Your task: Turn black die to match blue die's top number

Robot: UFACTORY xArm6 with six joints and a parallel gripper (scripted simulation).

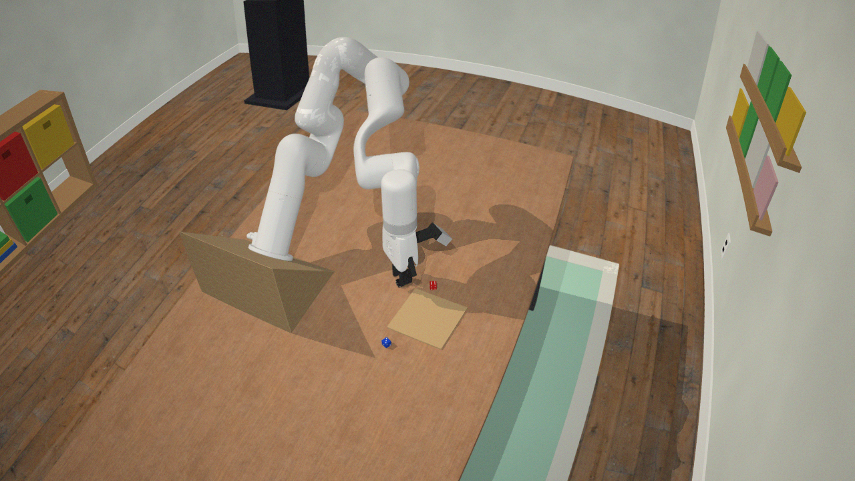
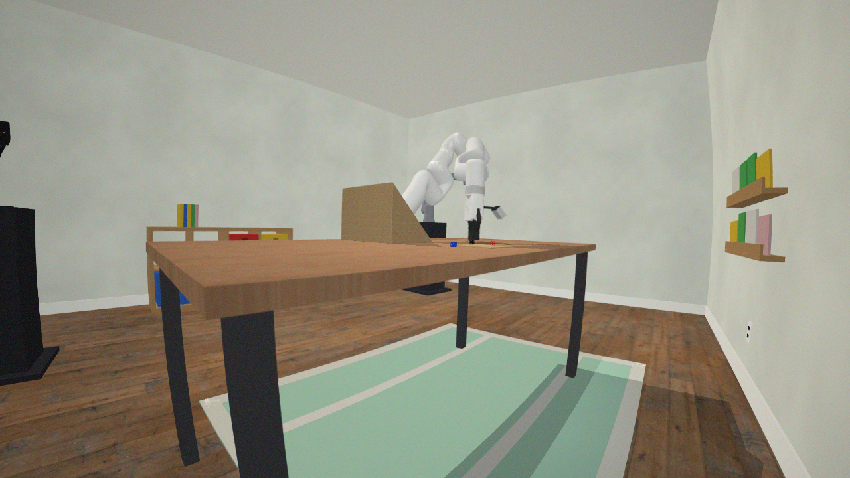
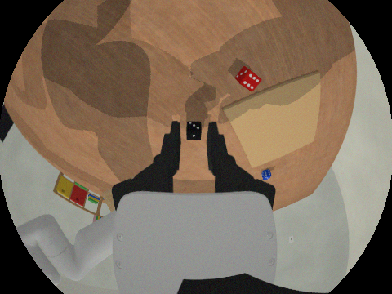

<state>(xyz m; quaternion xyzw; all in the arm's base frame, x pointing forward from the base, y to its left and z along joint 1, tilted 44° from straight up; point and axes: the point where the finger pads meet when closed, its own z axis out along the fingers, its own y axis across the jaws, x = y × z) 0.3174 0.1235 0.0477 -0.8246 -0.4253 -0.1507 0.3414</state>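
Supervisor: Die position, please? The black one.

Operator: I see the black die (image 3: 194, 131) lying flat on the table (image 1: 179, 389), not on the mat (image 3: 278, 120). It sits just beside the mat's near corner. In my wrist view it is exactly between the two fingers.

Supervisor: So you hold it?

Operator: No, I judge not. The gripper (image 3: 193, 124) is low over the table and half open. It stands around the die with a thin gap on each side, and nothing is clamped. I keep it like this because the fingers must be centred on two opposite side faces before I squeeze.

Supervisor: Which number do you need on top?

Operator: I cannot tell. The blue die (image 1: 386, 342) is well apart, on the far side of the mat, and its dots are too small to read. On the black die I see a few white dots, but I do not trust the count.

Supervisor: Any risk nearby?

Operator: The red die (image 3: 248, 78) is near, just beyond the mat's edge. It must keep its face, so I approach from the side away from it. I think the next step is to close, lift a little, roll the wrist and set the die down fully on the mat.
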